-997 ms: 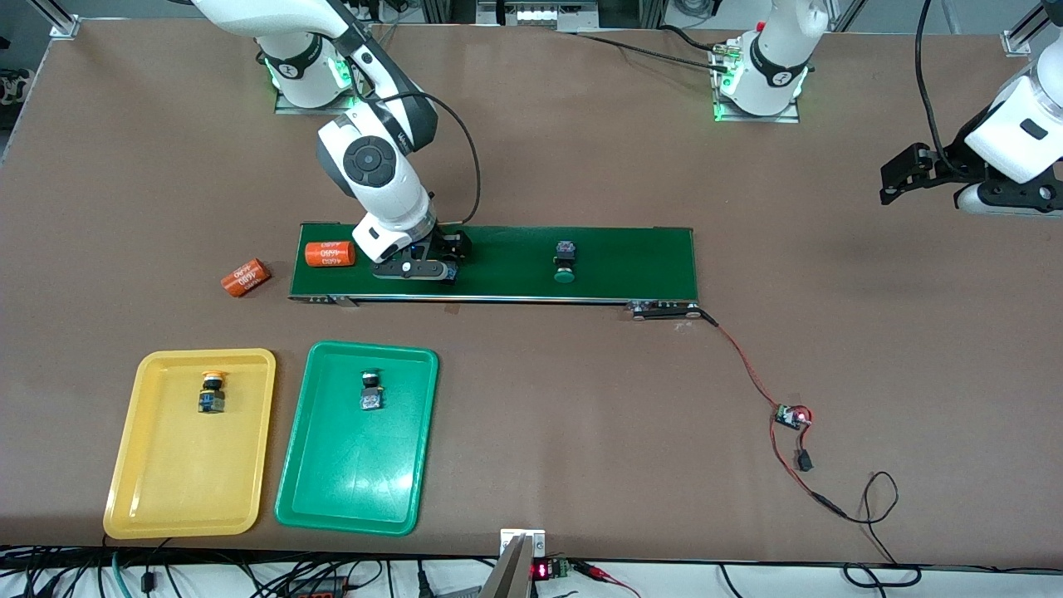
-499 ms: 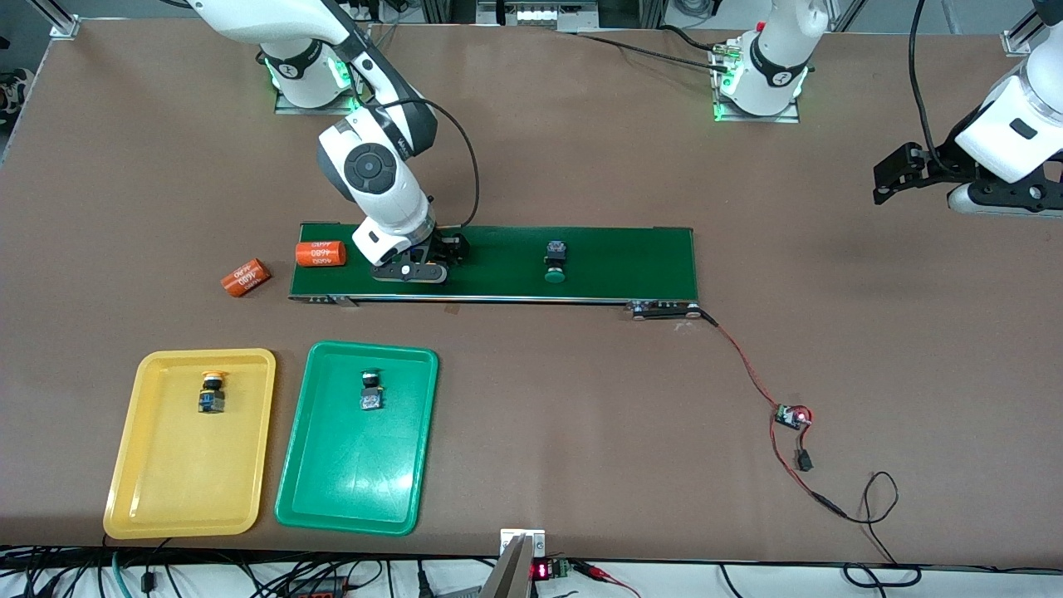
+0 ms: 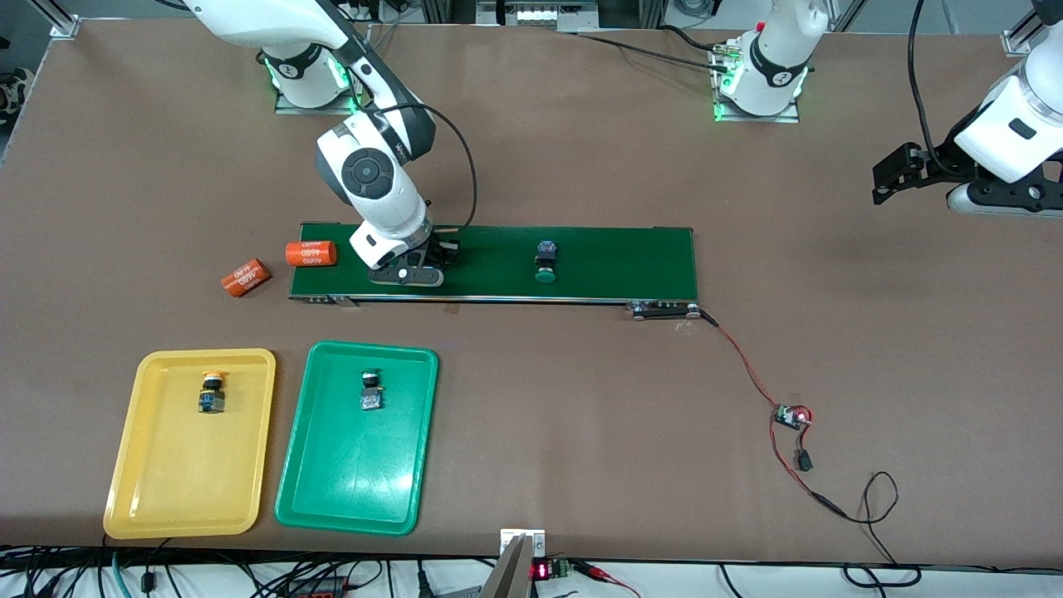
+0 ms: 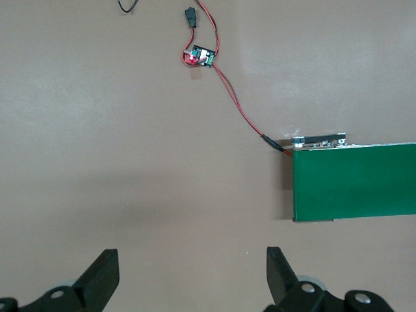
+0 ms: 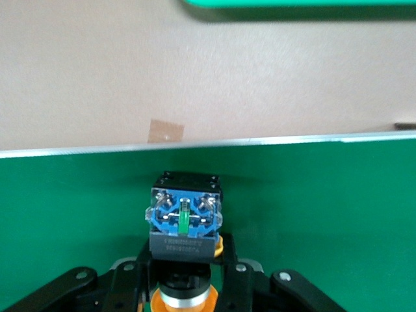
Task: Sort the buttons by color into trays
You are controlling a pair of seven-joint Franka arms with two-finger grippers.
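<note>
On the long dark green belt (image 3: 498, 262), toward the right arm's end, the right gripper (image 3: 415, 267) sits low with its fingers (image 5: 146, 260) clamped on a yellow-orange button (image 5: 184, 224); the wrist cam shows the blue-and-black body sticking out between them, orange cap tucked underneath.

Compared with half a second back, the belt's load has slid toward the right arm's end. The green-capped button (image 3: 546, 260) on the belt is now a bit closer to the gripper. The orange cylinder (image 3: 310, 252) has gone from lying fully on the belt to poking slightly past its end. The second orange cylinder (image 3: 247, 277) lies on the table at about 8 o'clock from the first and hasn't budged.

The yellow tray (image 3: 124, 465) has one yellow-capped button (image 3: 212, 394) in it. The green tray (image 3: 415, 415) just beside it holds a green one (image 3: 370, 391). Both trays sit nearer the front camera than the belt.

The left gripper (image 4: 193, 276) waits over bare brown tabletop (image 3: 581, 432) past the belt's other end, spread wide, holding nothing. A red wire (image 3: 747, 365) runs from the belt to a little circuit board (image 3: 791, 416) at roughly 4 o'clock from the belt's corner.
</note>
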